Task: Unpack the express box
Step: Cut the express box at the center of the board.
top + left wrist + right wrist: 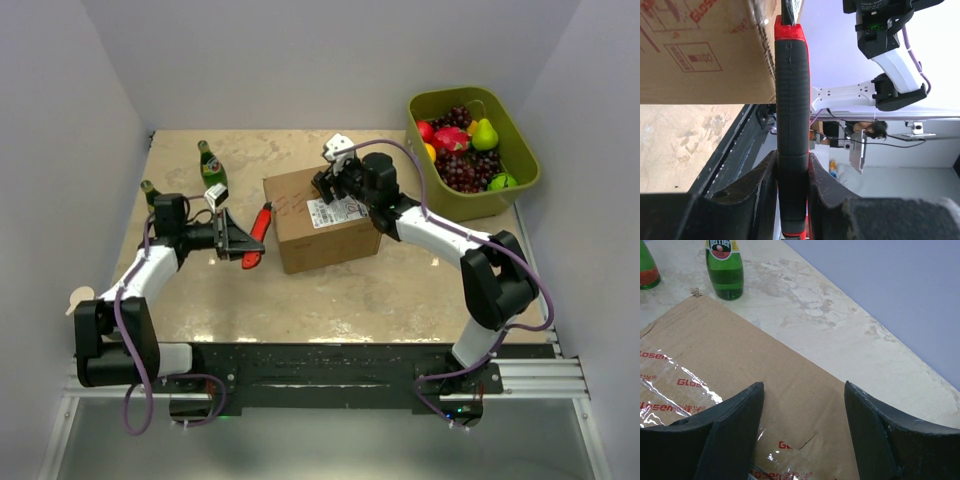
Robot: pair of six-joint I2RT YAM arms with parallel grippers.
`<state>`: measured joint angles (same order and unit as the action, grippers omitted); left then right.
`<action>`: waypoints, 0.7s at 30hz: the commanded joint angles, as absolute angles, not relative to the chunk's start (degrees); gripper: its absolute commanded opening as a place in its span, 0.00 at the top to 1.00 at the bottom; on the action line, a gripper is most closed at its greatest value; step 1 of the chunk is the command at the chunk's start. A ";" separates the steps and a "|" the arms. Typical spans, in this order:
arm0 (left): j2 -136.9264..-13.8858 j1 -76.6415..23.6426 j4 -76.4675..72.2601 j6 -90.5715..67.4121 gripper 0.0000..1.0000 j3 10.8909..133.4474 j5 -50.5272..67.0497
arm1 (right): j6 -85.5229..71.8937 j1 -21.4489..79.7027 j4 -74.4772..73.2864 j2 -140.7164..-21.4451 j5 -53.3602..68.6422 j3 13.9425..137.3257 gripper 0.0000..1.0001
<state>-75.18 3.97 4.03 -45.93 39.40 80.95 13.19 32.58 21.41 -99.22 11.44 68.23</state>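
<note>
Express box [318, 220] sits mid-bench, flaps shut, tape intact. Left gripper [792, 175] jaws pinch a red-handled cutter [791, 100], tip at the box's left side; contact unclear. Right gripper [802, 390] hovers over the box's far top, jaws spread, holding nothing.

Step, as judged: bringing the grippers together to pass the cutter. Next: right gripper takes the cutter, left gripper lets go.

Count: one box, one cutter, two green bottles [211, 168] far left, one fruit tub [520, 185] far right.

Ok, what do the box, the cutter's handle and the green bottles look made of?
Box: matte brown cardboard with a small tear, and glossy clear tape across it. Cutter handle: black ribbed grip, probably rubber, over shiny red plastic. Green bottles: translucent and glossy, likely glass, possibly plastic.
</note>
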 commanded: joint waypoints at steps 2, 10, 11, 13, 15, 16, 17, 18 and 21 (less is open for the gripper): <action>-72.25 4.75 27.81 -20.54 1.00 51.90 75.35 | 10.22 33.14 4.93 -96.78 12.30 71.53 0.24; -70.67 3.60 42.63 9.48 1.00 59.76 65.56 | -3.75 28.04 7.16 -88.95 45.35 77.80 0.06; -70.40 3.69 42.45 11.93 1.00 60.46 66.18 | -10.22 27.60 10.43 -88.77 49.62 76.65 0.04; -69.79 3.60 41.23 13.09 1.00 61.26 69.24 | -17.71 27.86 21.81 -88.33 54.21 71.75 0.02; -69.26 3.34 39.30 13.89 1.00 62.14 72.59 | -24.25 29.17 26.53 -88.07 56.95 69.44 0.02; -69.17 3.08 38.59 13.54 1.00 62.23 72.95 | -23.74 29.70 25.76 -88.15 57.56 69.26 0.02; -69.00 2.64 38.32 13.71 1.00 62.66 72.34 | -21.56 31.01 25.06 -88.50 58.53 69.61 0.02; -69.08 1.68 39.54 14.58 1.00 62.93 71.64 | -20.92 31.55 24.70 -88.85 58.88 70.04 0.02; -69.96 -1.21 47.94 23.61 1.00 65.12 69.00 | -18.03 32.43 22.42 -90.87 59.85 73.73 0.02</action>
